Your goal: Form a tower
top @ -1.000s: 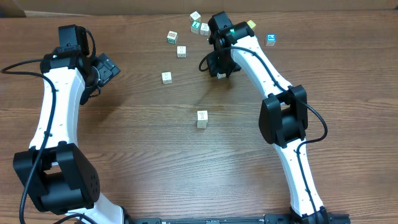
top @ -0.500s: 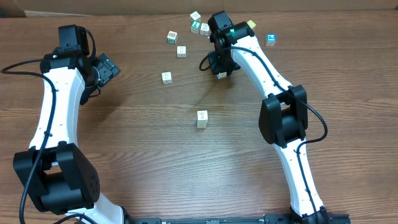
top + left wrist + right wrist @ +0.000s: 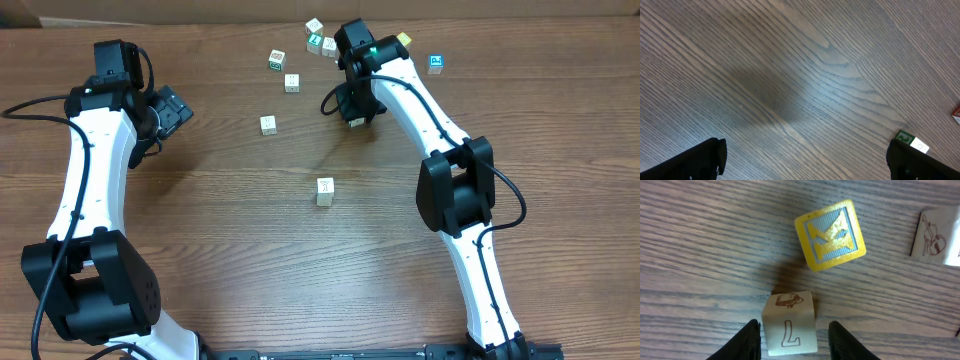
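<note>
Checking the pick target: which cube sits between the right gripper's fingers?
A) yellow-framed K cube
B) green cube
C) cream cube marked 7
C: the cream cube marked 7 lies between the fingers of the right gripper; the yellow K cube sits beyond them.

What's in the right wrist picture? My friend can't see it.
A cream cube marked like a 7 sits between the right gripper's open black fingers, not yet squeezed. Beyond it lie a yellow letter cube and, at the right edge, a cube with a violin drawing, on a wooden table.
</note>
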You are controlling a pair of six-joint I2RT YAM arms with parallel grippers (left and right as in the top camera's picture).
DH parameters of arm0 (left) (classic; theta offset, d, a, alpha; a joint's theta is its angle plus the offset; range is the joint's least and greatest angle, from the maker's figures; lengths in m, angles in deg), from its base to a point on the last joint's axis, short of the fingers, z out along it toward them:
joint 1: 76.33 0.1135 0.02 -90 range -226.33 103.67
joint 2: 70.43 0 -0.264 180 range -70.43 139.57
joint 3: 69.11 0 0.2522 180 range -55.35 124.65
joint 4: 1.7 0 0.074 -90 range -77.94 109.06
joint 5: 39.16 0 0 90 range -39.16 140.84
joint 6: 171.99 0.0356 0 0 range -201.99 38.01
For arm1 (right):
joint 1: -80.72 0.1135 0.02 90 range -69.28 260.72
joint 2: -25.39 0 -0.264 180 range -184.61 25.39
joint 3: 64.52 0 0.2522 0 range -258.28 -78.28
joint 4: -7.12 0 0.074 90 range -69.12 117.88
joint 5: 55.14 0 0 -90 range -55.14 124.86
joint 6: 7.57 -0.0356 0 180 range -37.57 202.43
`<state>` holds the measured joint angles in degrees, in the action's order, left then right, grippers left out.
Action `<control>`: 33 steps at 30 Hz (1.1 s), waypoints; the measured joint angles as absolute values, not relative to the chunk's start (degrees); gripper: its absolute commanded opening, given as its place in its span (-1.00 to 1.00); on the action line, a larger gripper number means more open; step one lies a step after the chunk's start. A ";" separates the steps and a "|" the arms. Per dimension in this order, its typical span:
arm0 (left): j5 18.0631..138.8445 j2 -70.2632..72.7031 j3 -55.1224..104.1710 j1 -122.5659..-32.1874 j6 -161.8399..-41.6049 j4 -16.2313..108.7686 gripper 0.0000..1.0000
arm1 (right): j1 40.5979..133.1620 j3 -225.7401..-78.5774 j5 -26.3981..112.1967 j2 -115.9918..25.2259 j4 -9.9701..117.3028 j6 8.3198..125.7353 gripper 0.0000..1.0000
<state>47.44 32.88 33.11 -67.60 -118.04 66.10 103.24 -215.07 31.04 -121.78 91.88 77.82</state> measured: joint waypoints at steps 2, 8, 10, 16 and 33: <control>47.42 32.88 33.11 -67.60 -118.04 66.10 0.99 | 103.24 -214.61 31.00 -121.78 91.31 77.91 -0.17; 47.44 32.88 33.11 -67.60 -118.04 66.10 0.99 | 103.24 -214.46 30.98 -121.78 90.09 77.96 -0.34; 47.44 32.88 33.11 -67.60 -118.04 66.10 0.99 | 103.24 -214.44 31.00 -121.78 90.09 77.91 -0.50; 47.44 32.88 33.11 -67.60 -118.04 66.10 0.99 | 103.26 -214.35 31.04 -121.78 90.22 77.96 -0.46; 47.42 32.88 33.11 -67.60 -118.04 66.10 0.99 | 103.26 -213.50 31.50 -121.72 90.53 77.96 -0.35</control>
<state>47.42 32.88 33.11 -67.60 -118.04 66.10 103.26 -213.50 31.50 -121.72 90.53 77.96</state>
